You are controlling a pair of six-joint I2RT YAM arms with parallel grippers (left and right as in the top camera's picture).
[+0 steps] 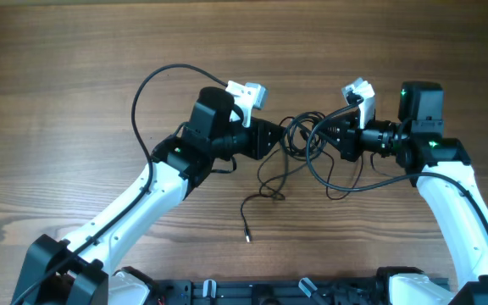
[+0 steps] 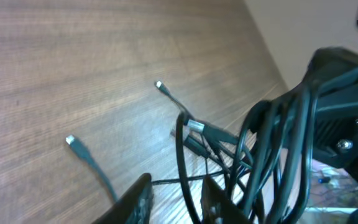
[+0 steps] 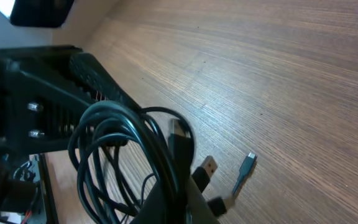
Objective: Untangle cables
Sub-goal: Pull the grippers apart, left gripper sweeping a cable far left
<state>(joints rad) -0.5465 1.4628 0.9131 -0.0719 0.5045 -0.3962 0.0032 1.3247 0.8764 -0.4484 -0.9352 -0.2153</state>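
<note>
Cables (image 1: pixel 300 135): several thin black cords are tangled into 1 cluster at the centre of the wooden worktop (image 1: pixel 74 51), directly between the 2 tools. 1 loose strand (image 1: pixel 265 191) trails from the cluster toward the near edge. It ends in an end plug (image 1: pixel 247 238) lying flat on the wood, well apart from the cluster.

Left tool (image 1: pixel 273 138): located at the left side of the cluster, pointing right. In the left wrist view its 2 fingers (image 2: pixel 137 200) stand apart with a clear gap between them. 1 thin cord (image 2: pixel 169 181) crosses that gap; whether the fingers touch it cannot be determined. Beyond the fingers, a far plug (image 2: pixel 158 85) and a side plug (image 2: pixel 70 140) lie on the wood, apart from each other. A metal-sleeved connector (image 2: pixel 194 126) sits at the edge of the cluster.

Right tool (image 1: pixel 327 135): located at the right side of the cluster, pointing left, facing the left tool. Its jaws are together, clamped on the cables. In the right wrist view a coil (image 3: pixel 114 143) of several strands arcs upward and runs down into the tool at the bottom edge. A flat metal plug (image 3: pixel 209 167) and a smaller silver plug (image 3: pixel 248 160) show just beside the tool tip.

Arm wiring (image 1: pixel 142 93): 1 thicker black lead arcs out from the left arm, separate from the cluster.
</note>
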